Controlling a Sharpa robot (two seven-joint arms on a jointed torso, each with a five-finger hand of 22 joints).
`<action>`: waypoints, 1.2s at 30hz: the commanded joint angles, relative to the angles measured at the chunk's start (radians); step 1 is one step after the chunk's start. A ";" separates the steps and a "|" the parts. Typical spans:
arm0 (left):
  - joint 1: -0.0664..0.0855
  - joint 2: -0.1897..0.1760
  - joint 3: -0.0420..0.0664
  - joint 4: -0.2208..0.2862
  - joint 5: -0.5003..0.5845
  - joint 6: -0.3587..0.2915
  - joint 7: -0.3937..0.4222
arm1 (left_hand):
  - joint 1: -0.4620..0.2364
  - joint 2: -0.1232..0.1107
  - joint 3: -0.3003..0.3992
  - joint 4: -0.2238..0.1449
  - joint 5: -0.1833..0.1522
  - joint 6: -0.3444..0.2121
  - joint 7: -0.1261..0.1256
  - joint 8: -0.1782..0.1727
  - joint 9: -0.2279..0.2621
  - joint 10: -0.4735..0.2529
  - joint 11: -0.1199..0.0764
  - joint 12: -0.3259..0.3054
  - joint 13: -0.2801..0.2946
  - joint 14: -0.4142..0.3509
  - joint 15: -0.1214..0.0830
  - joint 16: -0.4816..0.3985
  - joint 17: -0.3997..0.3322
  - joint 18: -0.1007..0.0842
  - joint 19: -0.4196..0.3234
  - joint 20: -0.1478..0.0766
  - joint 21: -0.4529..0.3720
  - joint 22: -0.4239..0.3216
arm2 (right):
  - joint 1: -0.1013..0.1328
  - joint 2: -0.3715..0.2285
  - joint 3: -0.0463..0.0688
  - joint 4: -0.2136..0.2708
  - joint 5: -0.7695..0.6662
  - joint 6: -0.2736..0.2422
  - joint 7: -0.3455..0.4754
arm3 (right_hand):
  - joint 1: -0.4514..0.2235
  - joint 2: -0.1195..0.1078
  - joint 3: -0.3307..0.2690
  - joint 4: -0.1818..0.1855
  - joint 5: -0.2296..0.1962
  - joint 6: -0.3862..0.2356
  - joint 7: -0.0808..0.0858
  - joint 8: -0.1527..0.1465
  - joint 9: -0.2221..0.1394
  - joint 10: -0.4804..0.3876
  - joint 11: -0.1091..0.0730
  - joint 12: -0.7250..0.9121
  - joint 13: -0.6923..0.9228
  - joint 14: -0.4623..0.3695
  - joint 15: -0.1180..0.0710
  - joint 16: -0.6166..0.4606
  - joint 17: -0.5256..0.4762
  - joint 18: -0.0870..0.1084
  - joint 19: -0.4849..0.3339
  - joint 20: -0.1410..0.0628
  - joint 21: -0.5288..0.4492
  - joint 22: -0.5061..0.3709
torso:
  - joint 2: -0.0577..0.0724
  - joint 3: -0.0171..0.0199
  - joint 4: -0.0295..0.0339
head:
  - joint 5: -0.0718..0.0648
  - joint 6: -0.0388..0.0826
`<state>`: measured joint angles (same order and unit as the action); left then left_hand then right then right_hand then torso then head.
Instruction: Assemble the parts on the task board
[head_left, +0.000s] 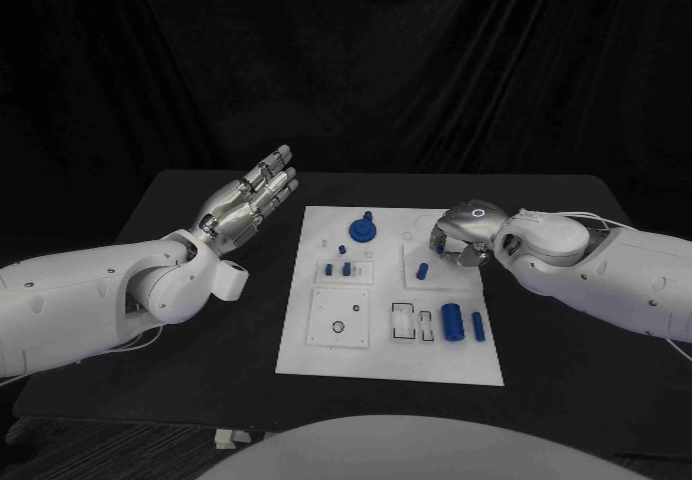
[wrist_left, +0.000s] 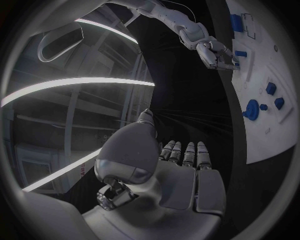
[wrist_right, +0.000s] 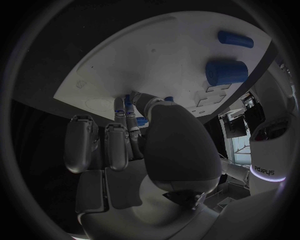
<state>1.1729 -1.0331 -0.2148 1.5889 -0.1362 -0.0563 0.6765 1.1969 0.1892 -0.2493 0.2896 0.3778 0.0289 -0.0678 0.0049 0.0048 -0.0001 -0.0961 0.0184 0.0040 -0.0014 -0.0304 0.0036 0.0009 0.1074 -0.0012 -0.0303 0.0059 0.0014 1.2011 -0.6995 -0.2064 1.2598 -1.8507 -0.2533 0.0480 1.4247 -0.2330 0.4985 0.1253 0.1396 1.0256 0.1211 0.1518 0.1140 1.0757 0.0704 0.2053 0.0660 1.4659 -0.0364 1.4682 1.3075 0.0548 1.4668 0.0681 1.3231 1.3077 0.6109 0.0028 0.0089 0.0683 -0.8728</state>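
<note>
The white task board (head_left: 389, 345) lies in the middle of the black table. On it stand a round blue part (head_left: 364, 230), small blue pegs (head_left: 342, 268), one lone peg (head_left: 423, 269), and a thick blue cylinder (head_left: 453, 322) beside a thin one (head_left: 477, 325). My right hand (head_left: 464, 238) is curled over the board's far right part, fingertips down. In the right wrist view its thumb and fingers (wrist_right: 128, 112) are closing around a small blue part (wrist_right: 129, 98). My left hand (head_left: 248, 200) is raised left of the board, flat and holding nothing.
Black table (head_left: 577, 200) runs around the board, with bare strips on both sides. A dark curtain hangs behind. In the left wrist view my left hand (wrist_left: 169, 170) is off the board's edge (wrist_left: 275, 135), and my right hand (wrist_left: 215, 52) shows far off.
</note>
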 joint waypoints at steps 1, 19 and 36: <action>-0.001 0.003 0.001 -0.001 0.007 0.021 0.088 | 0.014 -0.001 -0.001 0.002 0.010 -0.001 0.010 0.001 0.002 -0.001 0.014 0.004 0.001 0.001 -0.017 -0.004 -0.001 -0.017 0.001 0.004 -0.006 -0.001 | -0.006 0.004 -0.001 -0.011 -0.008 -0.020 -0.002 | 0.007 0.011 0.016 -0.007 0.024 0.017 0.000 0.009 0.005 0.020 -0.001 0.005 0.001 0.057 0.007 -0.003 0.012 0.000 0.011 0.009 -0.004 0.190 | -0.001 0.0002 0.0006 | 0.000 0.000; -0.002 0.016 0.001 -0.018 0.007 0.069 0.036 | 0.037 0.010 0.001 0.003 0.037 0.025 0.041 0.007 0.006 0.000 0.039 0.006 0.002 0.001 0.022 -0.004 -0.001 -0.022 0.001 0.036 -0.006 -0.001 | -0.014 0.003 -0.001 -0.022 -0.008 -0.104 0.029 | 0.049 0.053 0.046 -0.078 0.037 0.114 -0.007 0.055 0.051 0.157 -0.020 0.007 0.005 0.059 0.014 0.003 0.024 0.000 0.010 0.016 0.004 0.192 | 0.000 0.0001 0.0000 | -0.002 0.000; -0.003 0.028 0.001 -0.036 0.007 0.089 0.014 | 0.044 0.013 0.001 0.002 0.046 0.025 0.025 0.006 0.006 0.000 0.046 0.005 0.001 0.001 0.034 -0.004 -0.001 -0.022 0.001 0.050 -0.006 -0.001 | 0.024 -0.033 -0.001 0.024 -0.008 -0.187 0.017 | 0.021 0.053 0.030 -0.068 0.011 0.121 -0.012 0.051 0.061 0.168 -0.022 -0.020 0.001 0.058 0.012 -0.001 0.018 -0.001 0.009 0.013 0.005 0.192 | -0.001 0.0001 -0.0002 | -0.002 0.000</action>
<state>1.1715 -1.0069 -0.2148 1.5523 -0.1352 0.0125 0.6766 1.2332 0.2045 -0.2493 0.2896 0.4192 0.0555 -0.0336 0.0089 0.0110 -0.0001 -0.0568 0.0183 0.0048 0.0005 -0.0033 0.0036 0.0016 0.0917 0.0008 0.0150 0.0059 0.0016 1.2200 -0.7298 -0.2082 1.2777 -1.8509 -0.3969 0.0756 1.4587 -0.1776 0.5322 0.0578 0.1491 1.1453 0.1085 0.2038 0.1747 1.2433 0.0457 0.1896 0.0685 1.4632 -0.0248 1.4682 1.3074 0.0548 1.4651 0.0770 1.3232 1.3074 0.6103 0.0028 0.0083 0.0666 -0.8728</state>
